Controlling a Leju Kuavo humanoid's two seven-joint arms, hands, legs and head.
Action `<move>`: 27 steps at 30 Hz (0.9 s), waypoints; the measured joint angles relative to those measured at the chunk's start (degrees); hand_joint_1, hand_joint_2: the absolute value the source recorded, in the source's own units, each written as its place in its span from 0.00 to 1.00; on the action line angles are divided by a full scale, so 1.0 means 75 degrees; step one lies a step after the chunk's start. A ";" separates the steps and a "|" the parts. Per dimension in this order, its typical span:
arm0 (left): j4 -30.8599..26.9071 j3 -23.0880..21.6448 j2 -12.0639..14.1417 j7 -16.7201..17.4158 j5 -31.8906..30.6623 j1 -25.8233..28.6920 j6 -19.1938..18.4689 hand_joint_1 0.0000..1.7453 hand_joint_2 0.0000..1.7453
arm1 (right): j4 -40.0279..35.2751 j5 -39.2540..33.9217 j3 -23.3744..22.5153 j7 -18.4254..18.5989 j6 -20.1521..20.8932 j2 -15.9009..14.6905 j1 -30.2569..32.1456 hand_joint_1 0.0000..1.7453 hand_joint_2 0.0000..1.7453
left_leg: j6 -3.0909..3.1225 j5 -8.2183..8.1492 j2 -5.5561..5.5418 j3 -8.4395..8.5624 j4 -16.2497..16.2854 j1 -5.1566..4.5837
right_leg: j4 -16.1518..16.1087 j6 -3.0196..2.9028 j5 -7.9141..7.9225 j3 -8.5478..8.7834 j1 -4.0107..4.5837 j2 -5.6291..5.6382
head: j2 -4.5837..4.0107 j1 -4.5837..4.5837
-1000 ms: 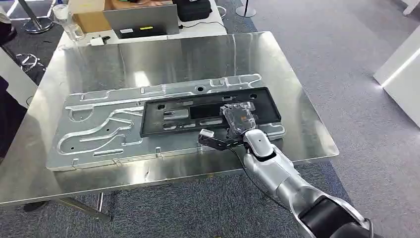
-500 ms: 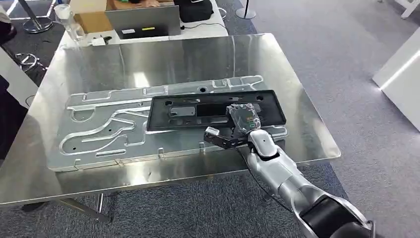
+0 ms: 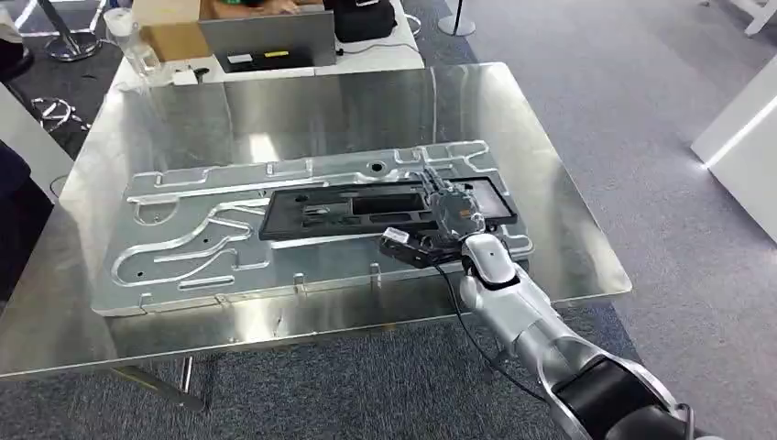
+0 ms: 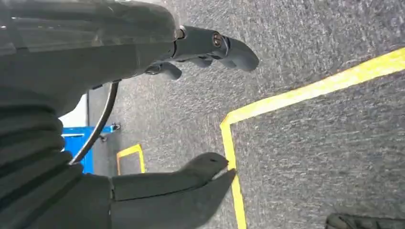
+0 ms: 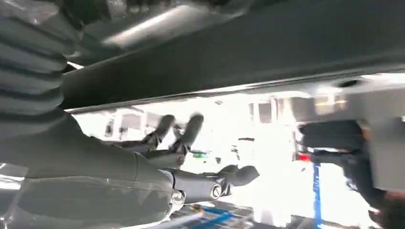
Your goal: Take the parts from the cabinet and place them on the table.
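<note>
Black part point(image 3: 366, 209) on grooved metal plate point(image 3: 192, 234), right hand point(image 3: 451, 220) open at its right end, left hand point(image 4: 143, 119) empty, fingers apart

right arm point(image 3: 522, 316): silver, segmented, black elbow cuff | black cable behind robot hand point(image 3: 455, 220) | left robot hand point(image 4: 143, 119): grey ribbed cover, dark fingers

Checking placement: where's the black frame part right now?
In the head view, the black frame part lies on the grooved aluminium plate on the steel table, right of centre, with the right hand at its right end.
</note>
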 joint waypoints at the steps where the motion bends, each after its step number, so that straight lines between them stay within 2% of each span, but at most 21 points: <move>1: 0.0000 0.0000 0.0000 0.0003 0.0000 0.0006 0.0003 0.00 0.00 | 0.0012 0.0000 -0.0012 0.0003 -0.0003 0.0000 0.0000 0.00 0.00 | -0.0038 0.0015 0.0000 0.0011 -0.0027 0.0012 | 0.0012 -0.0032 -0.0006 -0.0003 0.0012 0.0004 | 0.0000 0.0000; 2: 0.0000 0.0000 0.0003 0.0012 0.0000 0.0007 0.0000 0.00 0.00 | 0.0015 0.0000 -0.0023 0.0006 -0.0003 0.0000 -0.0010 0.00 0.00 | -0.0081 0.0021 -0.0002 0.0023 -0.0056 0.0003 | -0.0009 -0.0074 0.0017 0.0002 0.0005 0.0007 | 0.0000 0.0000; 3: 0.0000 0.0000 0.0006 0.0023 0.0000 0.0003 0.0000 0.00 0.00 | 0.0012 -0.0003 -0.0032 0.0003 -0.0006 0.0009 -0.0015 0.00 0.00 | -0.0127 -0.0062 0.0003 0.0000 0.0032 0.0013 | -0.0112 -0.0148 0.0072 0.0073 -0.0089 -0.0020 | 0.0000 0.0000; 4: 0.0000 0.0000 0.0003 0.0023 0.0000 0.0000 -0.0003 0.00 0.00 | 0.0012 -0.0003 -0.0032 -0.0003 -0.0006 0.0023 -0.0023 0.00 0.00 | -0.0160 -0.0248 0.0005 -0.0096 0.0275 0.0002 | -0.0142 -0.0200 0.0081 0.0094 -0.0082 -0.0017 | -0.0003 -0.0003; 5: 0.0000 0.0000 0.0003 0.0029 0.0003 -0.0005 -0.0003 0.00 0.00 | 0.0017 -0.0003 -0.0038 0.0000 -0.0006 0.0023 -0.0036 0.00 0.00 | -0.0175 -0.0484 0.0005 -0.0268 0.0654 0.0015 | -0.0142 -0.0241 0.0081 0.0089 -0.0078 -0.0025 | -0.0003 -0.0003; 6: 0.0000 0.0003 0.0006 0.0041 0.0003 -0.0001 -0.0006 0.00 0.00 | 0.0029 -0.0006 -0.0041 0.0000 -0.0009 0.0026 -0.0040 0.00 0.00 | -0.0199 -0.0868 0.0006 -0.0627 0.1441 0.0026 | -0.0130 -0.0250 0.0076 0.0078 -0.0063 -0.0029 | 0.0000 -0.0003; 7: 0.0000 0.0003 0.0006 0.0044 0.0003 0.0006 -0.0012 0.00 0.00 | 0.0044 -0.0006 -0.0041 -0.0003 -0.0009 0.0029 -0.0033 0.00 0.00 | -0.0218 -0.1073 0.0006 -0.0881 0.1993 0.0025 | -0.0121 -0.0256 0.0073 0.0072 -0.0054 -0.0029 | 0.0000 -0.0003; 8: 0.0000 0.0003 0.0006 0.0047 0.0003 0.0009 -0.0018 0.00 0.00 | 0.0061 -0.0006 -0.0041 -0.0003 -0.0009 0.0029 -0.0026 0.00 0.00 | -0.0230 -0.1134 0.0006 -0.1044 0.2332 0.0025 | -0.0105 -0.0258 0.0071 0.0062 -0.0048 -0.0028 | 0.0000 -0.0006; 9: 0.0000 0.0003 0.0006 0.0055 0.0003 0.0021 -0.0035 0.00 0.00 | 0.0079 -0.0006 -0.0041 -0.0006 -0.0014 0.0029 -0.0018 0.00 0.00 | -0.0228 -0.1033 0.0007 -0.1040 0.2327 0.0026 | -0.0080 -0.0261 0.0064 0.0055 -0.0048 -0.0025 | -0.0003 -0.0003; 11: 0.0000 0.0003 0.0006 0.0061 0.0003 0.0023 -0.0055 0.00 0.00 | 0.0093 -0.0006 -0.0044 -0.0006 -0.0020 0.0029 -0.0018 0.00 0.00 | -0.0212 -0.0569 0.0009 -0.0678 0.1597 0.0027 | -0.0036 -0.0250 0.0036 0.0051 -0.0049 -0.0019 | 0.0000 -0.0003; 12: 0.0000 0.0003 0.0009 0.0061 0.0003 0.0016 -0.0067 0.00 0.00 | 0.0096 -0.0006 -0.0050 -0.0018 -0.0029 0.0029 -0.0021 0.00 0.00 | -0.0188 -0.0161 0.0011 -0.0230 0.0734 0.0028 | 0.0007 -0.0228 0.0005 0.0057 -0.0049 -0.0014 | -0.0003 -0.0003; 13: 0.0000 0.0003 0.0015 0.0064 0.0006 0.0007 -0.0073 0.00 0.00 | 0.0096 -0.0003 -0.0049 -0.0020 -0.0041 0.0029 -0.0022 0.00 0.00 | -0.0148 -0.0151 0.0008 0.0047 0.0156 0.0025 | 0.0043 -0.0191 -0.0023 0.0046 -0.0048 -0.0016 | -0.0003 -0.0003; 14: 0.0000 0.0003 0.0015 0.0067 0.0009 -0.0007 -0.0087 0.00 0.00 | 0.0099 0.0000 -0.0058 -0.0018 -0.0064 0.0023 -0.0034 0.00 0.00 | -0.0120 -0.0150 0.0005 0.0099 0.0053 -0.0014 | 0.0107 -0.0150 -0.0038 -0.0002 0.0023 -0.0008 | 0.0000 0.0000; 17: 0.0000 0.0003 0.0015 0.0067 0.0017 -0.0004 -0.0102 0.00 0.00 | 0.0099 0.0003 -0.0064 -0.0026 -0.0096 0.0026 -0.0025 0.00 0.00 | -0.0013 -0.0119 -0.0004 0.0053 0.0077 -0.0029 | 0.0042 -0.0034 0.0017 -0.0006 -0.0005 0.0006 | 0.0000 -0.0003; 19: 0.0000 0.0003 0.0006 0.0067 0.0017 -0.0004 -0.0111 0.00 0.00 | 0.0096 0.0003 -0.0076 -0.0023 -0.0105 0.0020 -0.0030 0.00 0.00 | 0.0108 -0.0041 0.0028 0.0100 -0.0039 0.0033 | 0.0208 0.0051 -0.0141 -0.0076 -0.0028 0.0010 | 0.0000 0.0003; 20: 0.0000 0.0006 0.0006 0.0067 0.0017 -0.0008 -0.0111 0.00 0.00 | 0.0096 0.0003 -0.0093 -0.0023 -0.0105 0.0023 -0.0035 0.00 0.00 | 0.0146 -0.0028 0.0037 0.0092 -0.0052 0.0038 | 0.0614 0.0079 -0.0420 -0.0263 -0.0029 0.0006 | -0.0003 0.0000; 22: 0.0000 0.0006 0.0006 0.0067 0.0017 -0.0011 -0.0114 0.00 0.00 | 0.0105 0.0003 -0.0096 -0.0023 -0.0105 0.0026 0.0006 0.00 0.00 | 0.0159 -0.0032 0.0040 0.0079 -0.0047 0.0036 | 0.1861 0.0137 -0.0984 -0.0843 -0.0076 0.0002 | -0.0003 0.0000; 23: 0.0000 0.0006 0.0006 0.0067 0.0017 -0.0006 -0.0114 0.00 0.00 | 0.0114 0.0003 -0.0096 -0.0026 -0.0105 0.0026 0.0039 0.00 0.00 | 0.0165 -0.0036 0.0038 0.0077 -0.0043 0.0035 | 0.2300 0.0156 -0.1095 -0.1062 -0.0087 0.0000 | -0.0003 0.0003; 24: 0.0000 0.0006 0.0009 0.0067 0.0017 0.0006 -0.0114 0.00 0.00 | 0.0119 0.0006 -0.0096 -0.0026 -0.0105 0.0026 0.0053 0.00 0.00 | 0.0162 -0.0039 0.0034 0.0081 -0.0037 0.0038 | 0.2403 0.0167 -0.1018 -0.1131 -0.0102 -0.0002 | 0.0000 0.0003; 25: 0.0000 0.0006 0.0009 0.0067 0.0017 0.0008 -0.0117 0.00 0.00 | 0.0117 0.0018 -0.0096 -0.0026 -0.0117 0.0026 0.0045 0.00 1.00 | 0.0156 -0.0044 0.0030 0.0089 -0.0030 0.0046 | 0.2115 0.0175 -0.0770 -0.1016 -0.0121 -0.0007 | 0.0000 0.0000; 27: 0.0000 0.0009 0.0003 0.0067 0.0017 0.0001 -0.0125 0.00 0.00 | 0.0108 0.0067 -0.0099 0.0015 -0.0181 0.0026 0.0040 0.00 1.00 | 0.0109 -0.0075 0.0014 0.0123 -0.0008 0.0062 | 0.0831 0.0165 -0.0077 -0.0370 -0.0152 -0.0019 | 0.0000 0.0003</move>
